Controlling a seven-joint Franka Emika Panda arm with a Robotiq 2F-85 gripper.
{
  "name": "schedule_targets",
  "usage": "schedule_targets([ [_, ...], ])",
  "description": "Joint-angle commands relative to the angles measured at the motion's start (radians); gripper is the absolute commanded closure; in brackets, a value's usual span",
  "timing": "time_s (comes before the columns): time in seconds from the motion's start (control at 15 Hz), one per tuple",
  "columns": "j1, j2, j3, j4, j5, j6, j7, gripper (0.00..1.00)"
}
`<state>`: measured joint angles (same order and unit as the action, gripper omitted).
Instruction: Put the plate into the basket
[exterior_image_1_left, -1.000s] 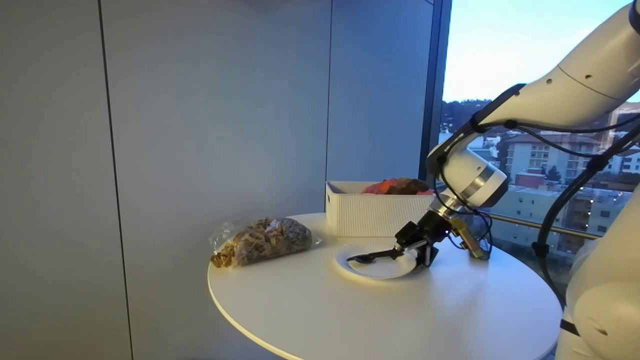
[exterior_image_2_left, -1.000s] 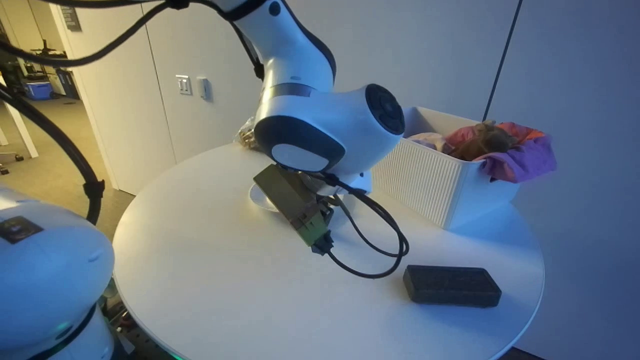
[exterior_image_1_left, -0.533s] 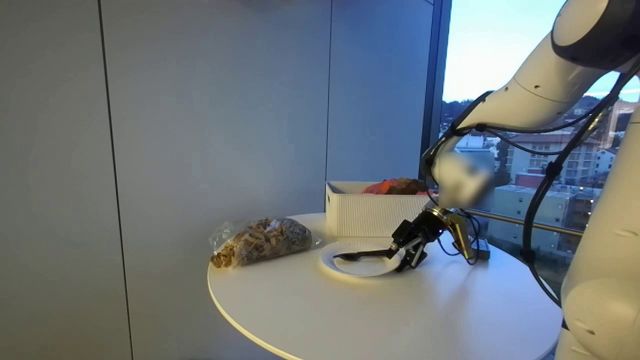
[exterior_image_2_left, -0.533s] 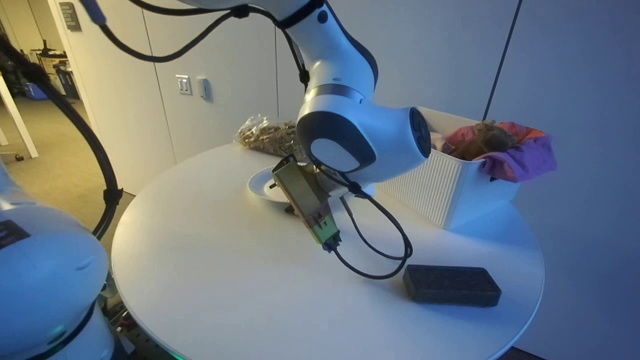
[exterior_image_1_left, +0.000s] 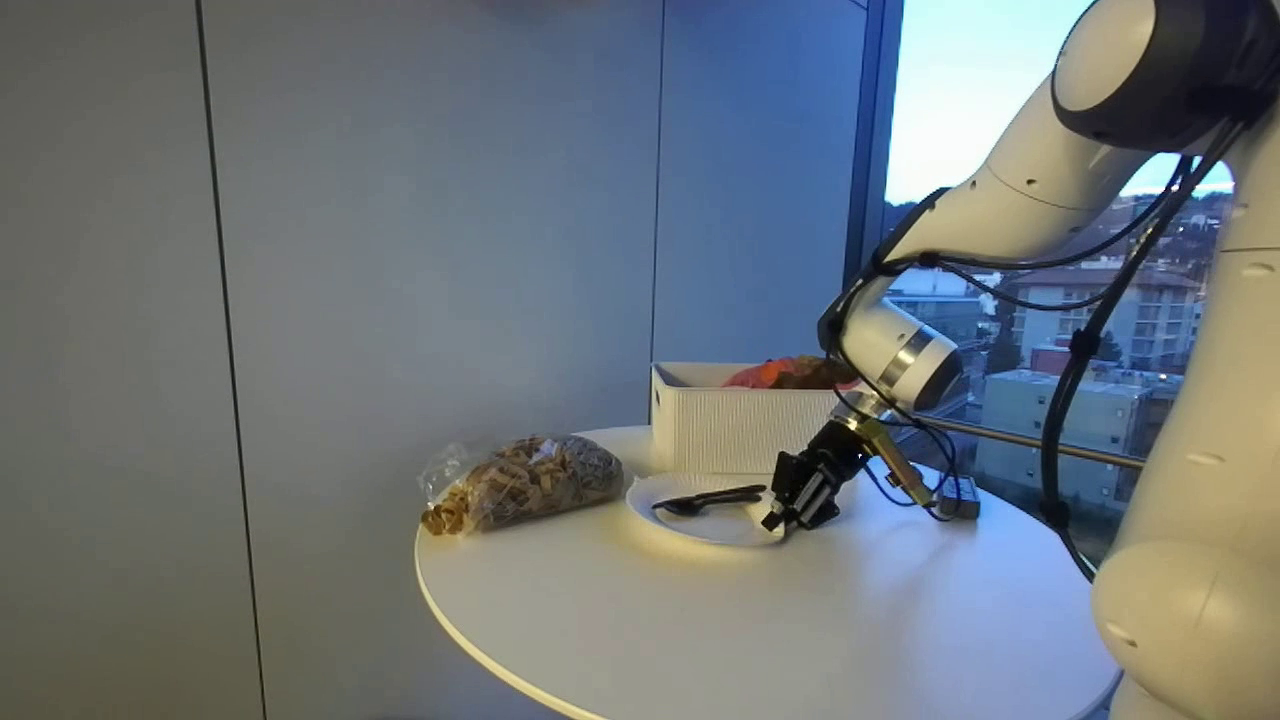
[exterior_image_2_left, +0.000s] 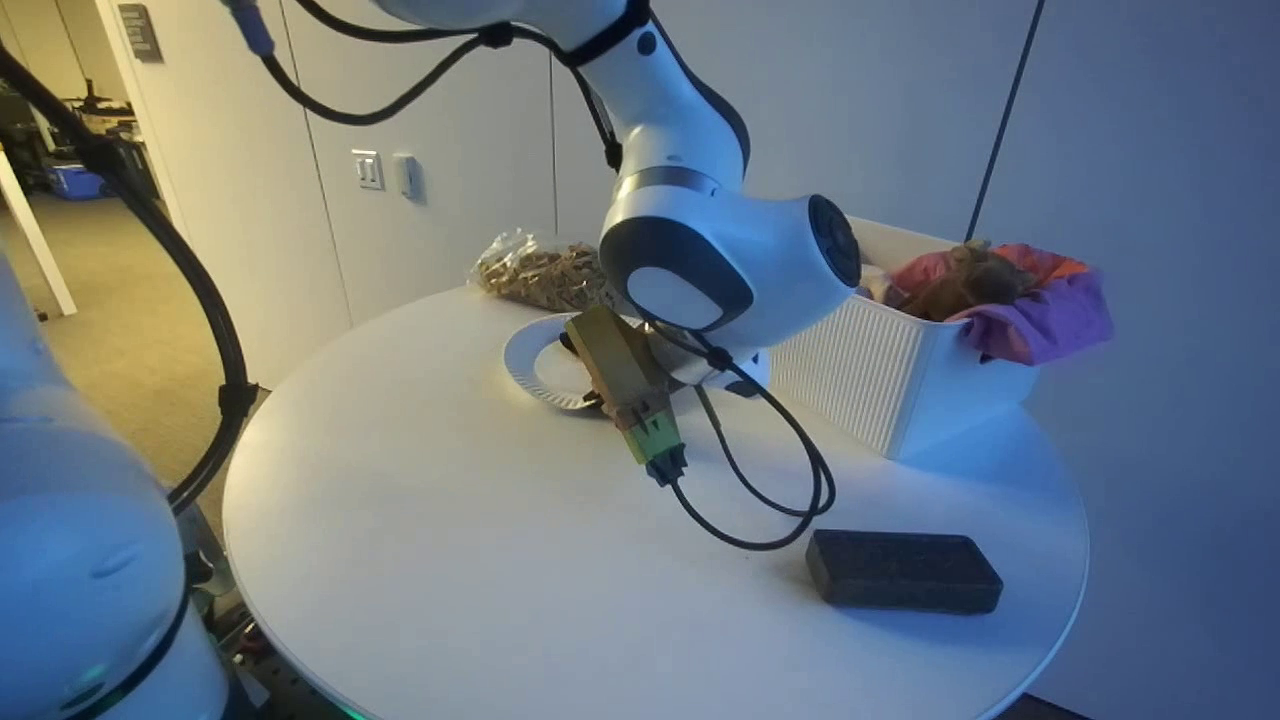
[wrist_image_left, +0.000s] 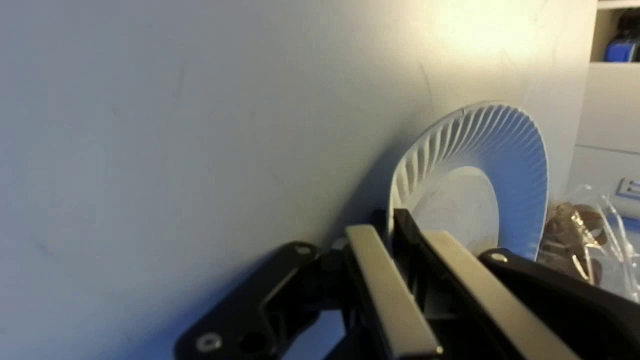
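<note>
The white plate (exterior_image_1_left: 700, 528), round with a fluted rim, sits on the table in front of the basket in an exterior view. My gripper (exterior_image_1_left: 778, 522) is at its near-arm edge. In the wrist view the gripper (wrist_image_left: 391, 218) is shut on the rim of the plate (wrist_image_left: 465, 200), one finger on either side of it. A dark utensil (exterior_image_1_left: 710, 499) seems to lie on the plate. The basket (exterior_image_1_left: 750, 430), a white ribbed box, stands behind; the basket (exterior_image_2_left: 850, 370) holds cloth and a brown item. In an exterior view, the arm hides part of the plate (exterior_image_2_left: 528, 362).
A clear bag of brownish food (exterior_image_1_left: 540, 482) lies left of the plate. A dark block (exterior_image_2_left: 903, 573) rests on the round table (exterior_image_2_left: 480, 560) near its edge. Purple cloth (exterior_image_2_left: 1050, 315) hangs over the basket's side.
The fingers have closed on the plate's rim. Arm and plate have shifted toward the bag, leftward in an exterior view; the utensil has moved along with the plate.
</note>
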<state>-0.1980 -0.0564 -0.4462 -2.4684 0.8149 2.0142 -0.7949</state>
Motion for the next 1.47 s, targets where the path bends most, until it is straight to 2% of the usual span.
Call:
schedule_targets([
  [0.0, -0.028, 0.019, 0.076, 0.0, 0.036, 0.076, 0.139, 0.94],
  [0.4, -0.04, 0.009, 0.106, 0.028, 0.05, -0.026, 0.236, 0.94],
  [0.8, -0.053, -0.027, 0.108, 0.239, 0.043, -0.166, 0.42, 0.94],
  [0.87, -0.076, -0.054, 0.087, 0.157, 0.052, -0.137, 0.356, 0.94],
  [1.07, -0.106, -0.068, 0.069, 0.164, 0.047, -0.167, 0.366, 0.94],
  [1.27, -0.136, -0.061, 0.044, 0.192, 0.059, -0.272, 0.357, 0.94],
  [1.4, -0.149, -0.049, 0.028, 0.213, 0.072, -0.385, 0.337, 0.93],
])
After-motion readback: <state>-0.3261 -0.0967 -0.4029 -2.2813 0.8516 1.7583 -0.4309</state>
